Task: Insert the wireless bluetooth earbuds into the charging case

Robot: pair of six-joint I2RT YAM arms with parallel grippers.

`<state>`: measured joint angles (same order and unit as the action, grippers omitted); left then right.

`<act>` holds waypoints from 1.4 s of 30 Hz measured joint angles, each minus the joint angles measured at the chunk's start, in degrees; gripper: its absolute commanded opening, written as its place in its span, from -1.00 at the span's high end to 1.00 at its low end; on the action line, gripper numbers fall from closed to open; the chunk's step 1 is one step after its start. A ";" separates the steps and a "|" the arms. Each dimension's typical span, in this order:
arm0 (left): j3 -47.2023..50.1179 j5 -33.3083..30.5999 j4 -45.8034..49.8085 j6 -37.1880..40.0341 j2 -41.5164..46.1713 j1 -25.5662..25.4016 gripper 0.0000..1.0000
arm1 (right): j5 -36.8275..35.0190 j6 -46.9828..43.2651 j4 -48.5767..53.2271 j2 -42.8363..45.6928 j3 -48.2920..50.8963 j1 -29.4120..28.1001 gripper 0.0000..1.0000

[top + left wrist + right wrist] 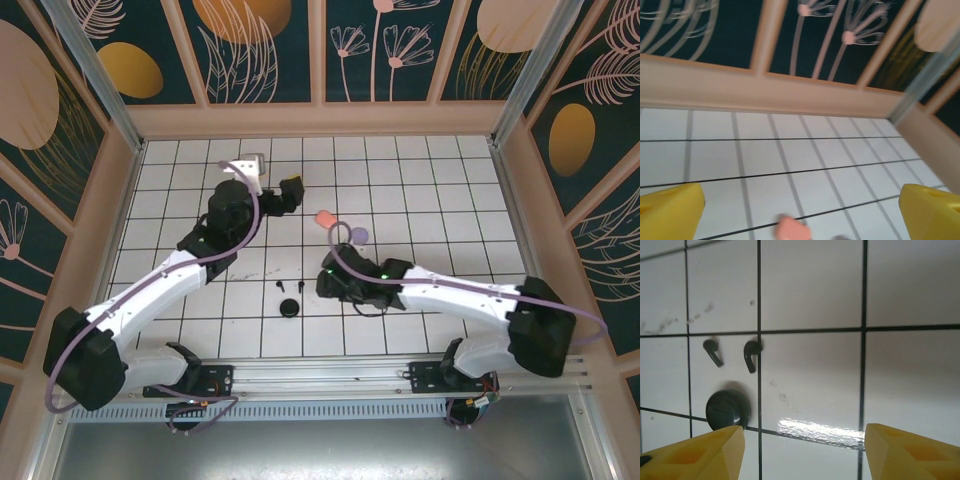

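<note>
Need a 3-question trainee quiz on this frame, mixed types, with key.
1. True or false: the right gripper is open.
2. The black round case is: A) held in the right gripper; B) on the table, apart from the black earbuds; C) stacked on an earbud.
3. How many black earbuds lie loose near that case?
Key: 1 true; 2 B; 3 two.
</note>
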<state>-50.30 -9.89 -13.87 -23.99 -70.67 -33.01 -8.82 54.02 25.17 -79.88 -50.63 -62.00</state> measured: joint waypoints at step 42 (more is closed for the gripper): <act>17.29 -10.08 -7.15 -15.43 13.00 15.89 -0.97 | -0.39 12.55 19.28 -40.94 -37.53 -8.98 -0.15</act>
<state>-33.01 -19.97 -21.02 -39.42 -57.67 -17.12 -9.21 66.57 44.45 -120.81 -88.16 -70.98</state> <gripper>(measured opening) 0.986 0.604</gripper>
